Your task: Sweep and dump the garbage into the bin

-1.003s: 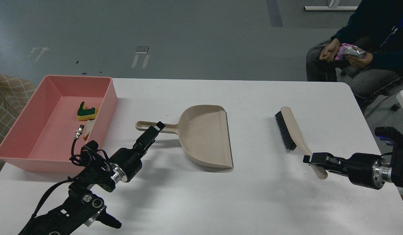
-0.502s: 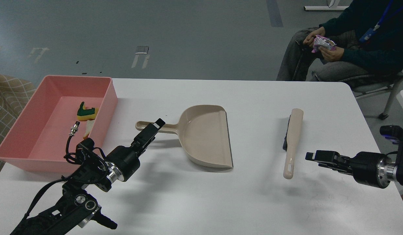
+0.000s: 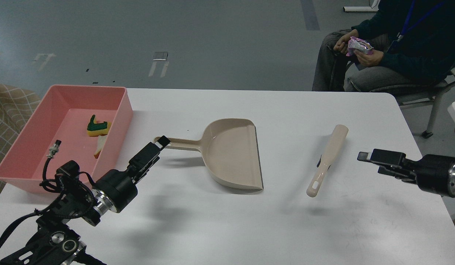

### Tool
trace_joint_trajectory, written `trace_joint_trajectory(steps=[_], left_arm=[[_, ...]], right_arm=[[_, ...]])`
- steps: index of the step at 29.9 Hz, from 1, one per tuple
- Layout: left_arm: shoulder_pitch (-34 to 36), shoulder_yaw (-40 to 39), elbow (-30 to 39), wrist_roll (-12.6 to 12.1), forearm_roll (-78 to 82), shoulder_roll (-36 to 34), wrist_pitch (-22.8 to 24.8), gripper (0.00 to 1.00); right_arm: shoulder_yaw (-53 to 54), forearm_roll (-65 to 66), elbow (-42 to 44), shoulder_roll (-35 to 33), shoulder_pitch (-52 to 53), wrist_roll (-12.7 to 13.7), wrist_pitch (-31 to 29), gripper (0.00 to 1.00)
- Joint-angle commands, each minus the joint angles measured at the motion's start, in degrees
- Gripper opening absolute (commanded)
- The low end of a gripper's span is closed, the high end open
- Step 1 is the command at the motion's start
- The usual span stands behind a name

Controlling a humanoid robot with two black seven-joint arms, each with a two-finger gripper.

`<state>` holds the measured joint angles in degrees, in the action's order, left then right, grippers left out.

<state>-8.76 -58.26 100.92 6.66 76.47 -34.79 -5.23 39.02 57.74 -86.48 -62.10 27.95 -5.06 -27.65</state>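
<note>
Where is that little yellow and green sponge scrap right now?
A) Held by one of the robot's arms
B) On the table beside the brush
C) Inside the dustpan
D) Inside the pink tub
D: the sponge scrap lies on the floor of the pink tub, while the dustpan sits empty on the table.

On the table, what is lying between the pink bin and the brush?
In the head view, the beige dustpan lies between the pink bin and the brush, its handle pointing toward the bin.
</note>
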Motion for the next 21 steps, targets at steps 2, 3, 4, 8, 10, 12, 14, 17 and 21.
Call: trace_joint_trajectory(steps=[2, 3, 4, 8, 10, 12, 14, 17, 21], left_arm=[[5.1, -8.3, 0.0, -1.3, -7.4, -0.4, 4.9, 0.97], [6.2, -9.3, -0.3, -1.6, -9.5, -0.5, 5.9, 0.97], [7.6, -10.4, -0.8, -1.9, -11.6, -0.5, 6.9, 0.97], [20.5, -12.6, -7.2, -2.2, -19.1, -0.4, 10.9, 0.97], [25.0, -12.5, -10.3, -2.2, -21.2, -0.3, 12.3, 0.97], [31.5, -12.3, -16.0, -2.2, -23.8, 0.9, 14.1, 0.97], [41.0, -11.4, -26.2, -2.1, -26.1, 5.6, 15.6, 0.97], [49.5, -11.4, -37.8, -2.0, -26.4, 11.3, 17.8, 0.97], [58.7, -11.4, -52.0, -1.2, -29.7, 15.9, 21.6, 0.97]], right_arm=[[9.6, -5.5, 2.8, 0.3, 1.0, 0.0, -0.3, 0.96], [10.7, -5.7, 3.3, 0.4, 1.2, 0.0, -0.3, 0.96], [12.0, -5.9, 4.1, 0.6, 1.4, 0.0, -0.3, 0.96], [24.5, -5.9, 14.1, 12.1, 2.5, 0.0, -0.3, 0.98], [27.9, -5.9, 18.2, 16.1, 3.7, 0.0, -0.3, 0.99], [30.1, -5.8, 24.3, 20.5, 7.1, 0.0, -0.3, 0.99], [30.2, -5.9, 31.3, 26.8, 14.2, -0.2, -0.3, 0.99], [30.9, -5.9, 38.9, 33.1, 19.1, -0.7, -0.3, 0.99], [31.6, -5.9, 45.3, 40.5, 23.5, -4.0, -0.3, 0.99]])
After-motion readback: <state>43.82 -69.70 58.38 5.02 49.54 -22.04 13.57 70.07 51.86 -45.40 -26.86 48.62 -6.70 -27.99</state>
